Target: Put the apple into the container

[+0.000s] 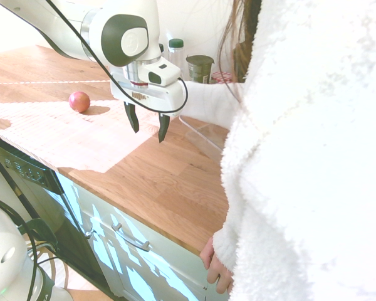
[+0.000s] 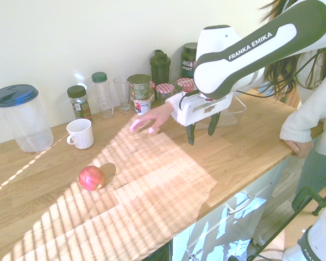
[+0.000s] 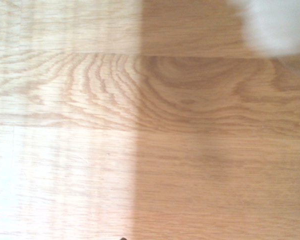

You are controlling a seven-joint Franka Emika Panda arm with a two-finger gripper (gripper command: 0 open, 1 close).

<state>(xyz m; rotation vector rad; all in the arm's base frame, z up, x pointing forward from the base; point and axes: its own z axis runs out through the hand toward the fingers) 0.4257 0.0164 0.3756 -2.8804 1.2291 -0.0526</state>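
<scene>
Apple [image 2: 91, 178] sits free on the bench [image 2: 168, 179], well apart from the pincer [image 2: 202, 128], at about 8 o'clock of it in the second exterior view. Pincer spread and empty, pointing straight down over bare wood. Container [image 1: 203, 135] lies just beyond it, partly hidden by the pincer. We judge the approach step not yet begun; next move calls for travel over the apple, then descent.
</scene>
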